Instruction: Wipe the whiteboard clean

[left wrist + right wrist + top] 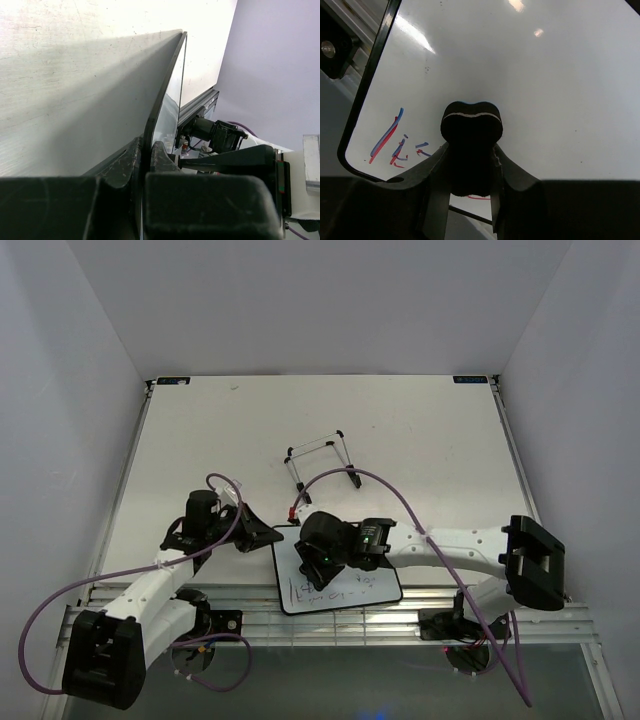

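Note:
The whiteboard [372, 589] lies near the table's front edge, with red and blue handwriting [305, 590] on its left part. My left gripper [270, 536] is shut on the board's left edge; the left wrist view shows the thin black frame [165, 85] clamped between the jaws of the gripper [146, 151]. My right gripper [320, 562] is over the board, shut on the black bone-shaped eraser [471, 131]. In the right wrist view the eraser rests against the white surface [545, 75], just right of the marks [390, 140]. The eraser is hidden in the top view.
A black wire stand [320, 462] stands alone on the table behind the board. A small red connector on my right arm's cable shows next to the board's far left corner. Metal rails [330, 625] run along the table's front edge. White walls enclose the table.

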